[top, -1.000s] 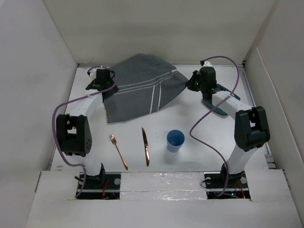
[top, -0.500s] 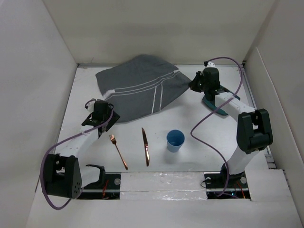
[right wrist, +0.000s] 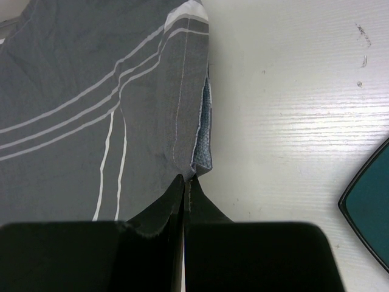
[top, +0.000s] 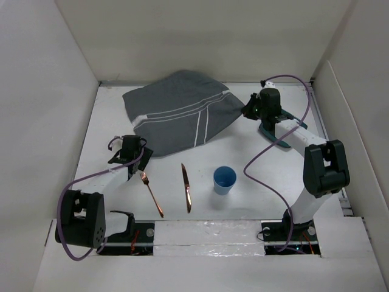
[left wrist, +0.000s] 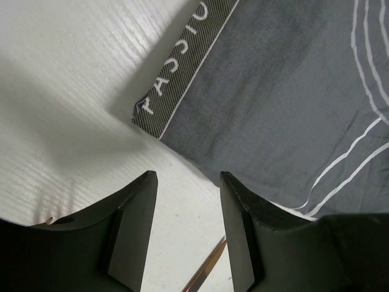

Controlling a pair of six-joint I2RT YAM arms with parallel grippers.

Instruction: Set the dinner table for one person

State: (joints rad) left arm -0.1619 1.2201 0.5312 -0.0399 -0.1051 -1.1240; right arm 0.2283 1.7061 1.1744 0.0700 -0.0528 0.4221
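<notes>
A grey striped placemat [top: 176, 115] lies spread at the back of the white dinner table [top: 255, 201]. My right gripper [top: 250, 109] is shut on its right corner; in the right wrist view the fingertips pinch the hem [right wrist: 193, 173]. My left gripper [top: 130, 155] hovers just off the placemat's near left corner [left wrist: 143, 109], open with nothing between its fingers [left wrist: 146, 194]. A copper fork [top: 152, 194], a copper knife [top: 186, 187] and a blue cup [top: 224, 180] lie in front. A copper utensil [left wrist: 209, 271] shows low between the left fingers.
A teal plate [top: 273, 132] lies partly under the right arm, its rim [right wrist: 371, 207] at the right wrist view's edge. White walls close in the table on the left, the back and the right. Purple cables loop off both arms.
My left arm has let go of the placemat's far left corner and drawn back toward the fork, its jaws narrowing. The placemat now lies spread wider to the left. The right arm barely moved.
</notes>
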